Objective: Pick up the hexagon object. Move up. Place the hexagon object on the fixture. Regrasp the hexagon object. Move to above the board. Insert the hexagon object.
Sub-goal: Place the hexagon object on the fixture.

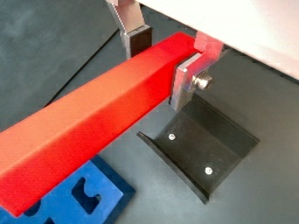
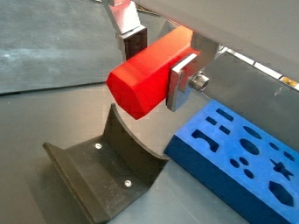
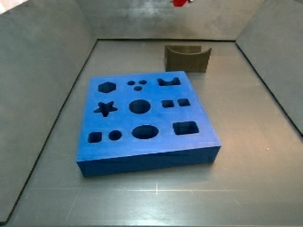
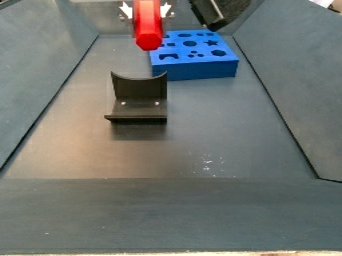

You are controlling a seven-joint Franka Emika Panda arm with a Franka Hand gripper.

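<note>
No legible text (views perhaps too coarse)

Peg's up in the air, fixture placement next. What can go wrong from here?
1. The gripper holds the hexagon object near one end, so most of its length overhangs the fingers; it may pivot or slip during the move.
2. The fixture is small and the peg long; a tilted peg could miss its notch.
3. The board lies close by; a low swing might clip it.
</note>
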